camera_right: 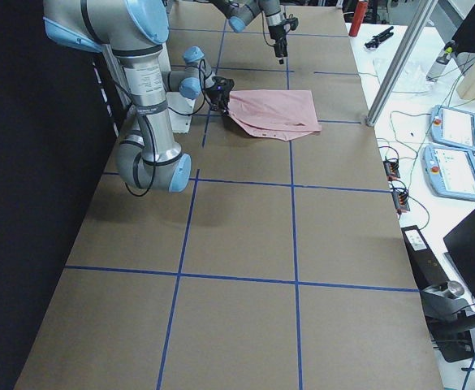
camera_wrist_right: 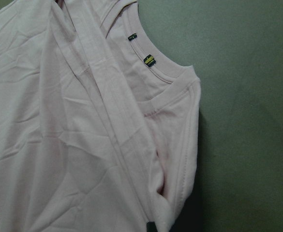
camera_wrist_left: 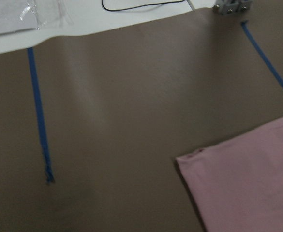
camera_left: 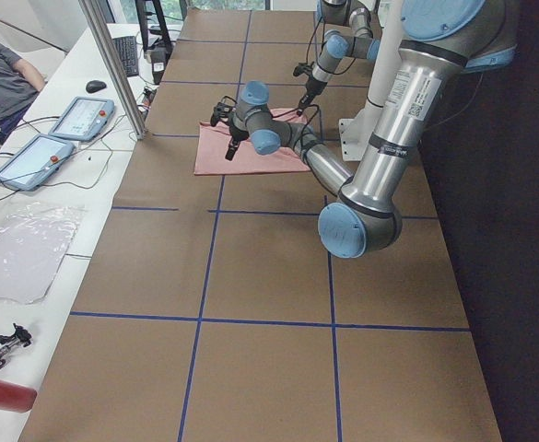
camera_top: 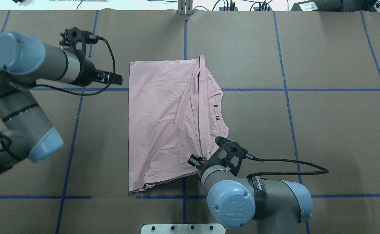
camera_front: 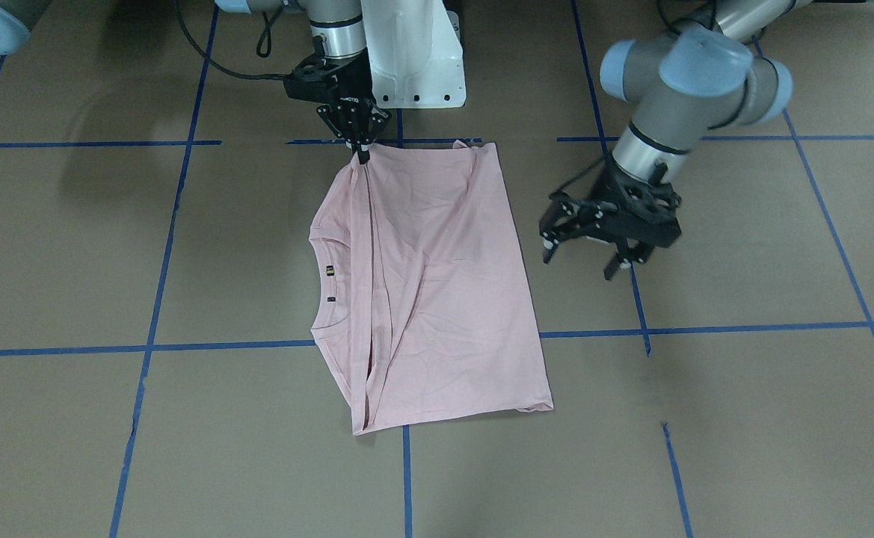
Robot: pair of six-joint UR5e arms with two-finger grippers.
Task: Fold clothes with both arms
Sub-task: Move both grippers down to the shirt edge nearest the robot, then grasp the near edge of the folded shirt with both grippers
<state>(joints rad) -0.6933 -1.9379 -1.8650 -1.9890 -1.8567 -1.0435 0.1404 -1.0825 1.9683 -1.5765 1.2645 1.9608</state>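
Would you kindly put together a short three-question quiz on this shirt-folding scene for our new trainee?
1. Toward which of the robot's own sides does the collar of the T-shirt lie?
2. True or false: the left gripper is shut on the T-shirt.
3. Which part of the T-shirt does the right gripper pinch? A) a corner at the opposite end; B) the collar-end corner nearest the robot's base; C) the middle of the collar.

Key: 1 its right. 2 false: it hangs open, clear of the cloth. 3 B.
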